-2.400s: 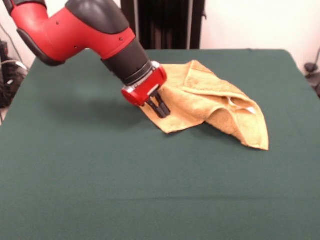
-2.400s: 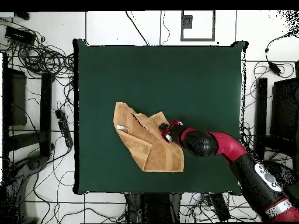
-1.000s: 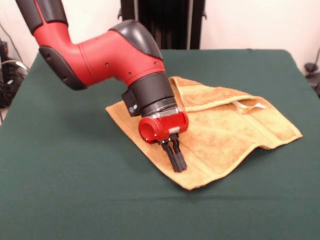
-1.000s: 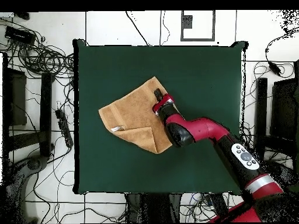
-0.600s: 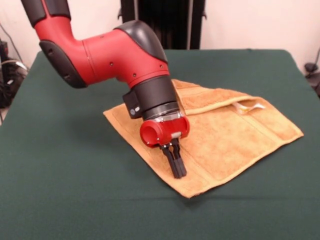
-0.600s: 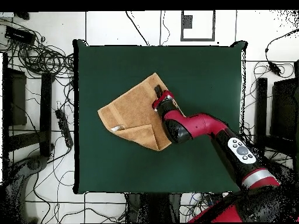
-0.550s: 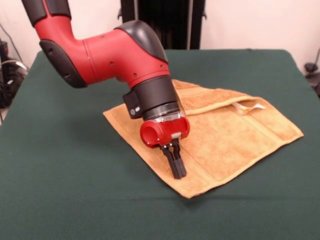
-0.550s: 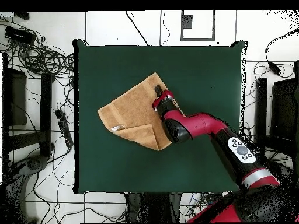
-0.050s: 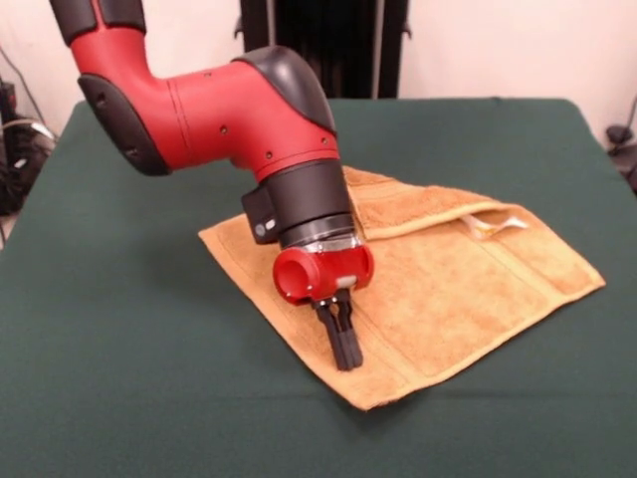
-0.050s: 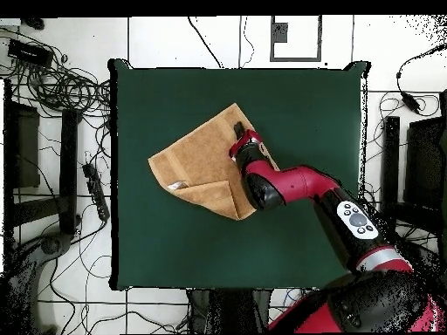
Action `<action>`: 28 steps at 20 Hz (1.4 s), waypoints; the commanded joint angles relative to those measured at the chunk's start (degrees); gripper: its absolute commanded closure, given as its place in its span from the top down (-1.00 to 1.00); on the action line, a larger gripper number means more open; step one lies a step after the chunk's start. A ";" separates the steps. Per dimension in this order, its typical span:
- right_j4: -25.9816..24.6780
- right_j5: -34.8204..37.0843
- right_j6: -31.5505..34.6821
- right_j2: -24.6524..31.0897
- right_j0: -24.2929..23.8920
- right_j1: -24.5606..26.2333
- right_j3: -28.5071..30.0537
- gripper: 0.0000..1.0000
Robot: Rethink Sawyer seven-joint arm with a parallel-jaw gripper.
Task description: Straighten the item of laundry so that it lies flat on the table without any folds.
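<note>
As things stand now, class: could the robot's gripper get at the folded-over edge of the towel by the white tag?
Probably yes. The gripper sits on the towel near its front corner, and the folded edge by the tag lies exposed farther back, with nothing on top of it. The arm would only need to lift and shift sideways.

Dark green table [image 9: 119, 398]: orange-tan towel [image 9: 468, 289] spread near middle, far edge apparently folded over.

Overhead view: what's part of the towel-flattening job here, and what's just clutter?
Part of the job:
- orange-tan terry towel, far edge folded over, white care tag showing
- dark green cloth-covered table
- black gripper, shut on the towel's near corner

Just lying about:
- tangled black cables on the floor around the table
- black stands beside the table
</note>
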 commanded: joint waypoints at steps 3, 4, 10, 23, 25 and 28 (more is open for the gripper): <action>0.70 8.49 6.99 -8.44 -1.30 5.36 -11.99 -1.00; 0.82 8.87 6.92 -8.20 -1.47 5.22 -11.72 -1.00; 3.75 13.16 7.40 -5.56 -3.50 -0.15 -4.27 -1.00; 9.17 5.88 13.55 -4.24 -6.71 -19.65 14.70 -1.00; 9.41 6.71 13.12 -3.54 -7.42 -20.29 15.77 -1.00; 10.46 10.82 11.72 0.28 -9.66 -19.90 17.68 -1.00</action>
